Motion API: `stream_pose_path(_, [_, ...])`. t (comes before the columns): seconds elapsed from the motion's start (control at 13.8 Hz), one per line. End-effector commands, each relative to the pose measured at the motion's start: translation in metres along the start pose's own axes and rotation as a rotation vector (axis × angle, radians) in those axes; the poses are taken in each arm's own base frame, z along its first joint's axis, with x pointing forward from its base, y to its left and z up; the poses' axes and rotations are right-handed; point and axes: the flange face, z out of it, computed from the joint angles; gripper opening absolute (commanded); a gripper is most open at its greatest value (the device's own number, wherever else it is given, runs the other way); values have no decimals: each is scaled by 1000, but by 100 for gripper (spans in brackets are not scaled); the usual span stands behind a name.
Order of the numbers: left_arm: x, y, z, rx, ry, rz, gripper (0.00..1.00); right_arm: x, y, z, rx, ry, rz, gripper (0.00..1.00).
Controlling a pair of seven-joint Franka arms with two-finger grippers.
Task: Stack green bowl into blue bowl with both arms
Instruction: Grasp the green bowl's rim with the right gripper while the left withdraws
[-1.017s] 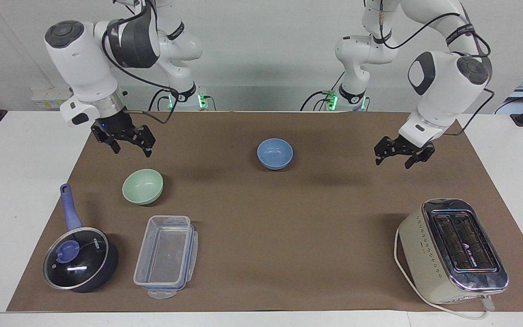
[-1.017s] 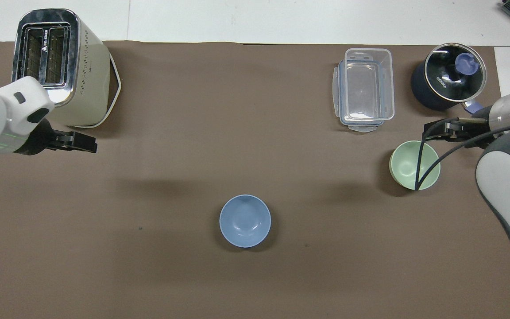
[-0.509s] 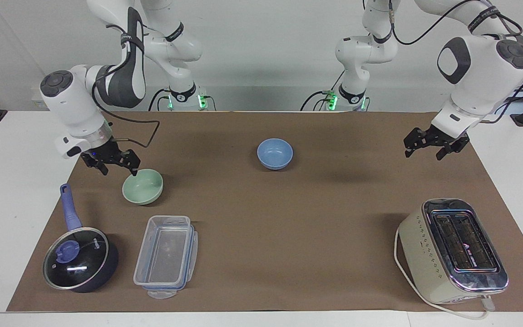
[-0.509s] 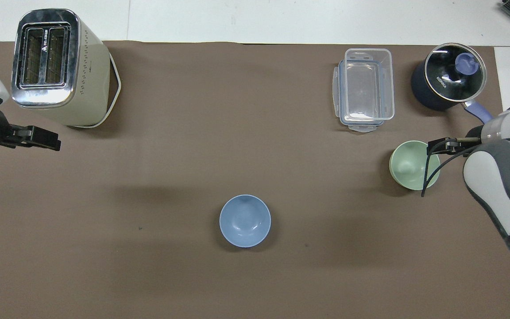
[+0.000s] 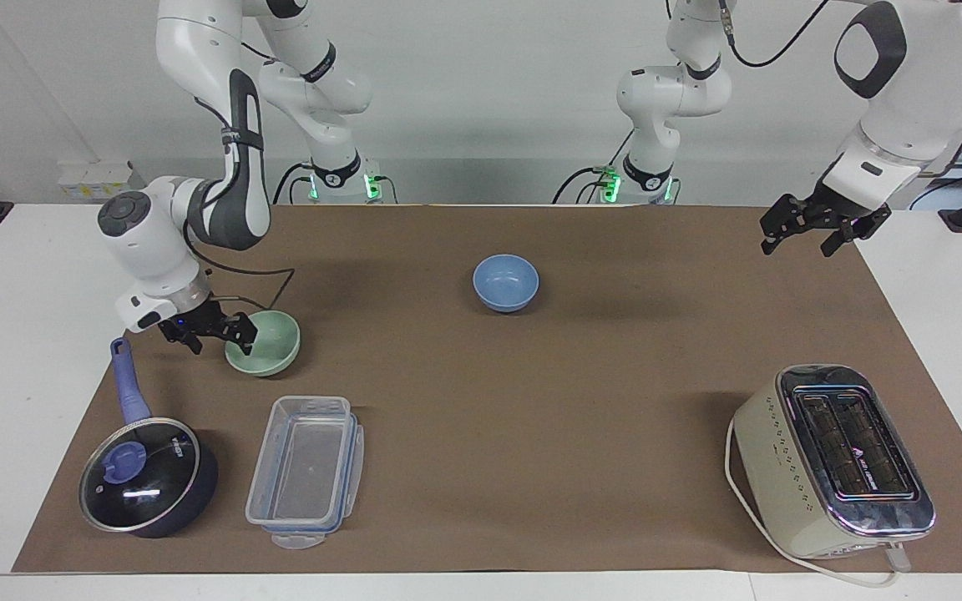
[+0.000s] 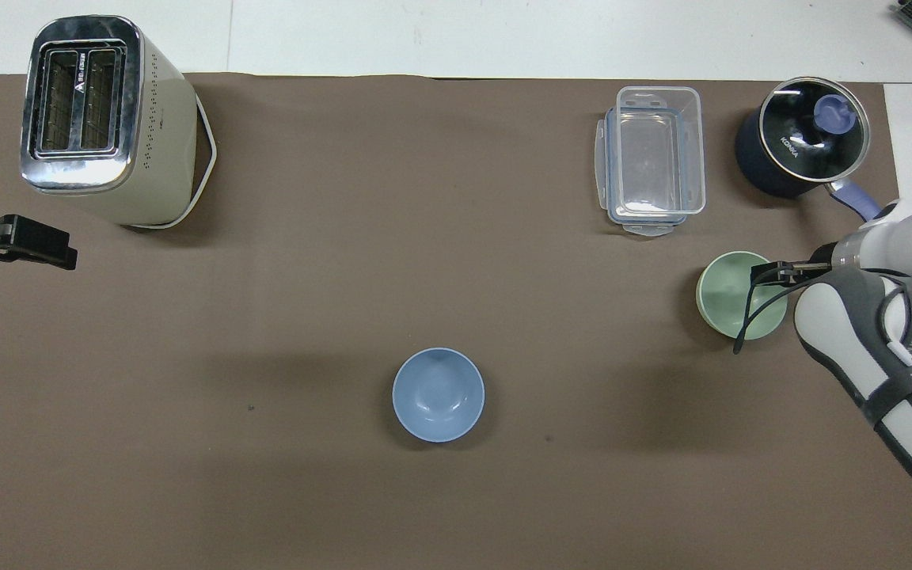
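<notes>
Right gripper (image 5: 218,335) low at the rim of the small pale mint-green bowl (image 5: 268,355), jaws wide, one finger inside the rim, nothing gripped. Green bowl sits at the right arm's end of the brown mat (image 5: 531,401), nearer the robots than the clear plastic container (image 5: 306,472). Small periwinkle-blue bowl (image 5: 505,283) mid-mat, well apart. Left gripper (image 5: 807,238) wide, empty, raised over the mat's edge.

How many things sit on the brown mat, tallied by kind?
Bowls: 2, the green bowl and the blue bowl
Saucepans with lid: 1
Clear plastic containers: 1
Toasters: 1
Total: 5
</notes>
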Motion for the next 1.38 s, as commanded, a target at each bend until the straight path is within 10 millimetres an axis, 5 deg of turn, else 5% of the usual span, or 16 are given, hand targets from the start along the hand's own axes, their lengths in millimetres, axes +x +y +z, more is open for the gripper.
stream_pose_path(0.0, [-4, -2, 0, 23, -26, -13, 100, -5, 1, 4, 6, 6, -27, 100])
stream_pose_path(0.36, [-3, 2, -1, 23, -14, -5, 100, -7, 0, 0, 18, -9, -49, 85])
stream_pose_path(0.73, [-3, 0, -2, 22, -12, -9, 100, -7, -3, -10, 22, -16, -64, 49])
stream_pose_path(1.02, [-3, 0, -2, 22, -12, -9, 100, -7, -7, -21, 26, -22, -68, 37])
stream_pose_path(1.31, [-3, 0, -1, 22, -13, -9, 100, -8, -7, -21, 28, -23, -66, 0])
